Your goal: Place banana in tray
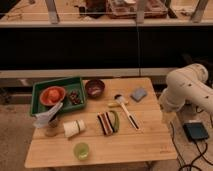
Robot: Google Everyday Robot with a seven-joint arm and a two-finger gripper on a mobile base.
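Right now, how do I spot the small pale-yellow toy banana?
On the wooden table, look below the round dark-red bowl. The banana lies beside the white-handled brush, shorter and yellower than the green vegetable. The gripper hangs beyond the table's right edge.

ARM: one white arm [187, 87] stood at the right of the view, folded, its bulky joint held high and its lower link dropping steeply | GRIPPER: gripper [167, 116] hung at the arm's lower end, pointing down, low on the right
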